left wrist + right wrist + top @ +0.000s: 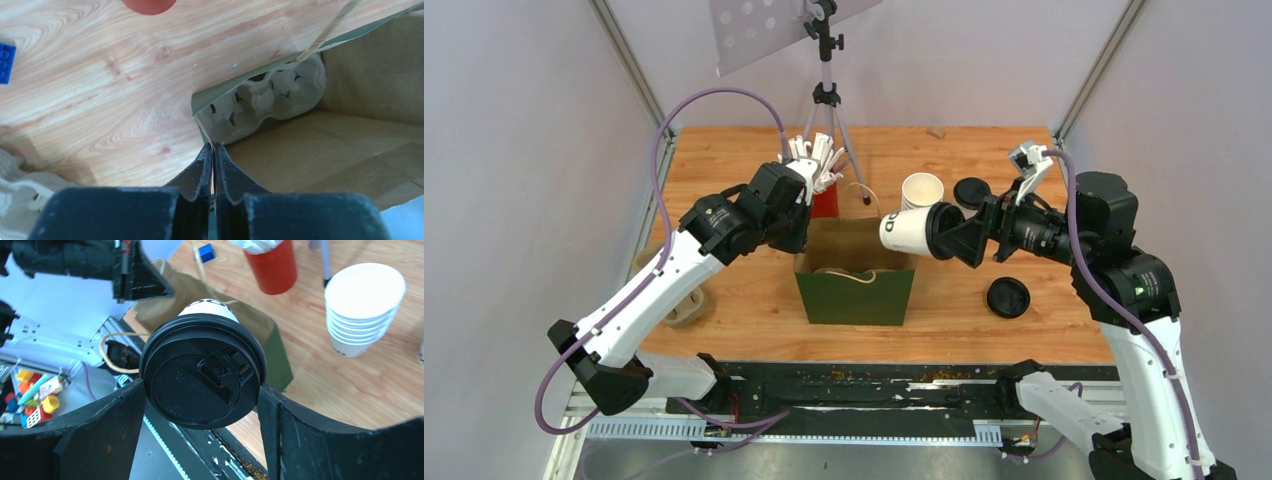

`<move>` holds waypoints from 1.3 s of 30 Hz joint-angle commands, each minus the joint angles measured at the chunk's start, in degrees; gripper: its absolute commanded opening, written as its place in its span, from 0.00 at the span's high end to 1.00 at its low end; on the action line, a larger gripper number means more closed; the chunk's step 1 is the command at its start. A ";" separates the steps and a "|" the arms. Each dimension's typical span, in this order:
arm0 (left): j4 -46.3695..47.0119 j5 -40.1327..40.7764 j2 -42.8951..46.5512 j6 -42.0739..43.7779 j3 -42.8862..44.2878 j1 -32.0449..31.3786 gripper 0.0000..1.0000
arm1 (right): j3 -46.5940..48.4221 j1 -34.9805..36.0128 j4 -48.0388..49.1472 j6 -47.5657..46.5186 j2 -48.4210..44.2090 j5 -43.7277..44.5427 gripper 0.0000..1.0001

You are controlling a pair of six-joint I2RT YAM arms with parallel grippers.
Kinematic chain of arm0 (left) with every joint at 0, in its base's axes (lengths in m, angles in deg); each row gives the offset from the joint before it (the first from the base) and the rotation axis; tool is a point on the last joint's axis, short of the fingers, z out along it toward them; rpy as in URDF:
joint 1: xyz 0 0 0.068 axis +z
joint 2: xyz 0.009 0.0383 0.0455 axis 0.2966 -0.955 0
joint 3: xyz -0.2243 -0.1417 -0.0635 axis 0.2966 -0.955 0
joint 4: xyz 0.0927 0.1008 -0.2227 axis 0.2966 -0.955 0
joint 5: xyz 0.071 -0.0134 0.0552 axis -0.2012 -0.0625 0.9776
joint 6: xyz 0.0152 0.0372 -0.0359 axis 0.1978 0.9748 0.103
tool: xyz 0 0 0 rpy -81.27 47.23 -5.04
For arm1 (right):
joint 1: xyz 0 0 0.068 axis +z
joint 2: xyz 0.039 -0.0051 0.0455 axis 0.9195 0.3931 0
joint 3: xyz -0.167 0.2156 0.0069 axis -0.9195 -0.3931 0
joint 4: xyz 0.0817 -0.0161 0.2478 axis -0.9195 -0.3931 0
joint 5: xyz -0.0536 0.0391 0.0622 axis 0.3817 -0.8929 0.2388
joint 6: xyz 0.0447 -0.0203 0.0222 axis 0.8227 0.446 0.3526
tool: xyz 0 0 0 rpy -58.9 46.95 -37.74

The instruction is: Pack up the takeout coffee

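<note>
Brown paper lined, green outside, the paper bag (854,290) stands open on the wooden table (1034,340) nearest my side. Its twine handle (852,272) lies slack across the mouth, and a pulp cup tray (270,95) sits inside against the wall. My left gripper (214,150) has its fingers pressed together, pinching the bag's left rim. A loose lid (1008,297) lies to the bag's right. Just above the bag's right rim hangs the takeout coffee (908,230), tipped on its side, base toward the bag. My right gripper (200,385) clamps it at its black lid (202,372). Close behind it stands the stack of white cups (921,190). Beyond the bag are the red straw cup (825,203) and a tripod (826,100).
</note>
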 commanded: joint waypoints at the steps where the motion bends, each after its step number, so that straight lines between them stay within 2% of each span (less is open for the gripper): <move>1: 7.00 -3.69 2.37 1.75 -0.91 0.09 0.95 | -0.89 7.34 3.32 1.55 0.95 0.78 0.35; 3: 9.48 -5.24 3.23 2.19 -1.74 0.08 1.00 | 0.16 12.53 1.64 0.57 2.34 5.74 0.35; 6: 13.40 -7.54 4.66 4.14 -3.66 0.13 1.00 | 1.62 19.51 1.01 -1.10 4.51 13.57 0.35; 12: 20.65 -12.26 8.58 8.56 -8.78 0.09 1.00 | 4.23 28.93 1.09 -7.77 9.16 25.19 0.35; 24: 37.84 -16.82 17.36 7.31 -20.54 0.11 1.00 | 2.12 55.92 0.42 -23.35 13.52 54.66 0.35; 27: 42.15 -17.82 19.49 6.69 -23.92 0.13 1.00 | 1.22 58.49 0.40 -25.14 14.42 58.14 0.35; 34: 44.91 -17.81 23.30 7.47 -28.57 0.13 0.98 | -3.51 64.02 0.06 -28.54 15.54 64.21 0.35; 37: 46.47 -18.94 25.28 8.13 -31.11 0.13 0.92 | -4.69 66.26 -0.07 -29.25 16.16 65.94 0.34; 39: 45.14 -19.31 25.71 8.72 -31.16 0.13 0.84 | -5.73 67.00 0.55 -28.96 16.18 65.90 0.34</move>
